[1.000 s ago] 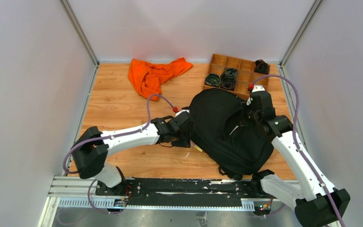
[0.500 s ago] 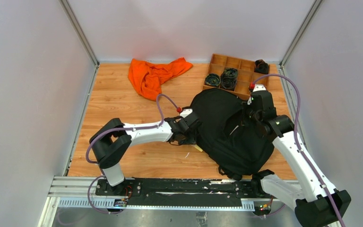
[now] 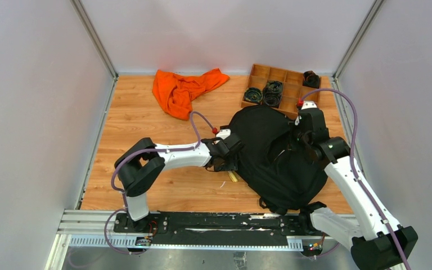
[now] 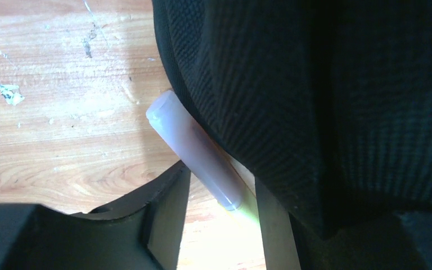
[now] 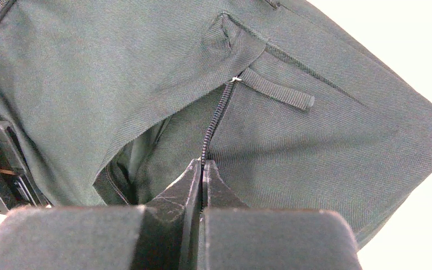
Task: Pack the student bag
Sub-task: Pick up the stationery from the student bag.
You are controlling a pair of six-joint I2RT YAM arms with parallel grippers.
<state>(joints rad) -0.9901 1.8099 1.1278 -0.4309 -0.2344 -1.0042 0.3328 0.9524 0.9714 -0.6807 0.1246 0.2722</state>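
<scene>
Lying at the centre right of the top view, the black backpack [image 3: 275, 163] rests on the wooden table [image 3: 140, 118], just below a wooden tray [image 3: 292, 93] and well to the lower right of an orange cloth [image 3: 183, 90]. The left claw [image 4: 219, 216] stands open at the backpack's left edge, its fingers on either side of the lower end of a pale tube [image 4: 191, 146] that pokes out from under the fabric. The right claw [image 5: 202, 164] is closed tight over the backpack's right part, its tips meeting at the end of a zipper [image 5: 216, 118]; whether they pinch it I cannot tell.
</scene>
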